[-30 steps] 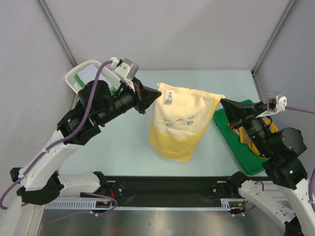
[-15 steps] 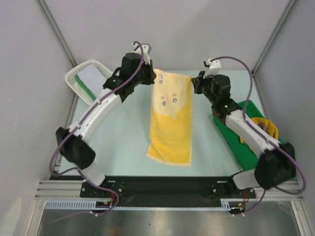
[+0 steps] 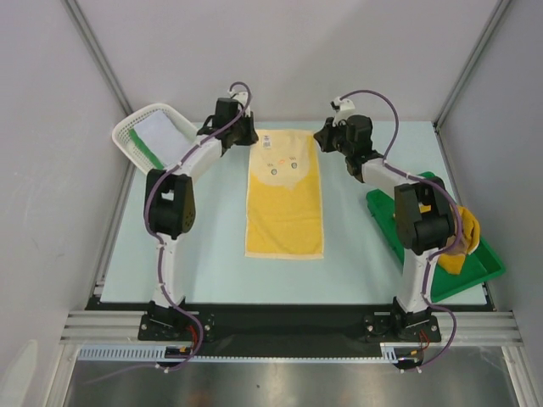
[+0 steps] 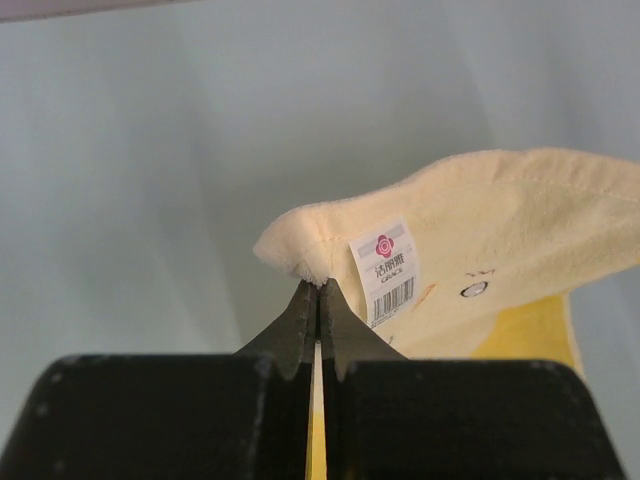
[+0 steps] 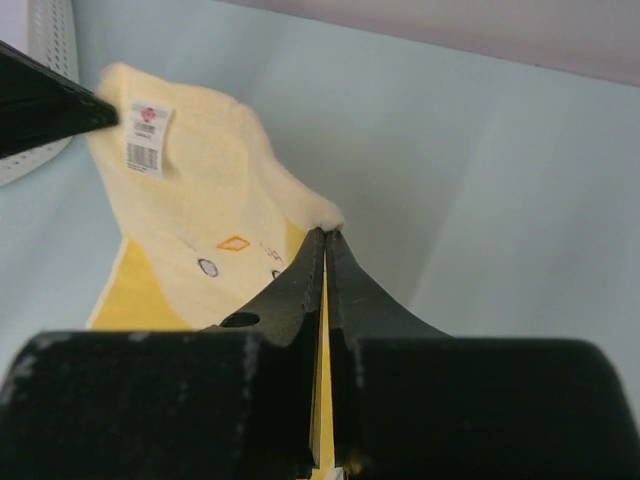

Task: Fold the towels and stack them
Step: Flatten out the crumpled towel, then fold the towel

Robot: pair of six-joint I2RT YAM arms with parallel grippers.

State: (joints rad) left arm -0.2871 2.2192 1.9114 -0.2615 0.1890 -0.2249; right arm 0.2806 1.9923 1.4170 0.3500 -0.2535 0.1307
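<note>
A pale yellow towel (image 3: 285,203) with a small face print is stretched lengthwise, only its near part lying on the table, its darker yellow half nearest the arm bases. My left gripper (image 3: 253,136) is shut on its far left corner, beside the barcode label (image 4: 388,270). My right gripper (image 3: 319,141) is shut on the far right corner. In the left wrist view the closed fingertips (image 4: 318,287) pinch the cream edge of the towel (image 4: 490,220). The right wrist view shows the same pinch (image 5: 326,233) on the towel (image 5: 190,190). A white towel (image 3: 159,130) and a green one (image 3: 149,153) lie in the basket. A tan-yellow towel (image 3: 463,239) sits on the tray.
A white mesh basket (image 3: 136,127) stands at the far left corner. A green plastic tray (image 3: 424,229) lies along the right side under the right arm. Both arms reach far across the table towards the back wall.
The towel hung in the air between the grippers a second ago. Both arms have stretched towards the back and lowered it, so its near part now lies on the table, with the far edge still held up in the air.
</note>
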